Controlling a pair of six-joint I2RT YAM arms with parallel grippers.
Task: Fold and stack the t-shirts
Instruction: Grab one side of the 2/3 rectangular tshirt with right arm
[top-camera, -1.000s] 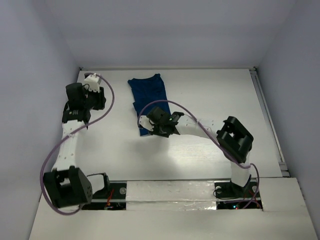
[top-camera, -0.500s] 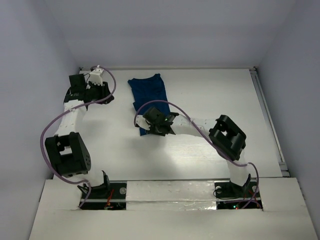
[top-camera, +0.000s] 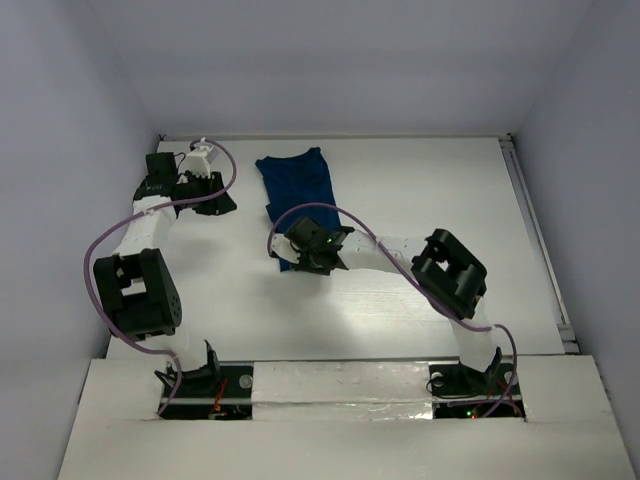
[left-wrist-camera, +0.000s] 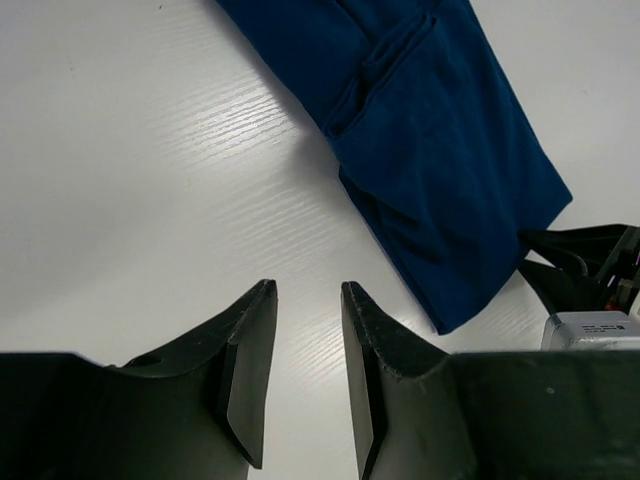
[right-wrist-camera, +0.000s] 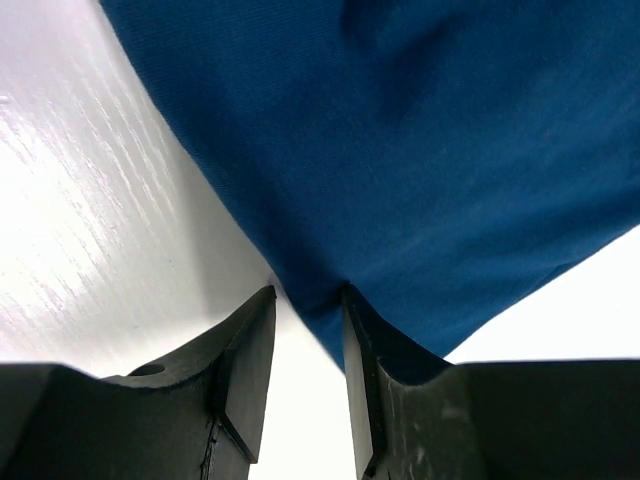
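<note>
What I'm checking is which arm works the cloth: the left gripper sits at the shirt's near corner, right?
No. It is the right gripper that sits at the shirt's near corner, as the right wrist view shows. The left gripper is over bare table beside the shirt.

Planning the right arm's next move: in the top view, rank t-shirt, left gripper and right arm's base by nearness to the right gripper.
1. t-shirt, at the right gripper's tips.
2. left gripper, far-left side.
3. right arm's base, near-right table edge.
</note>
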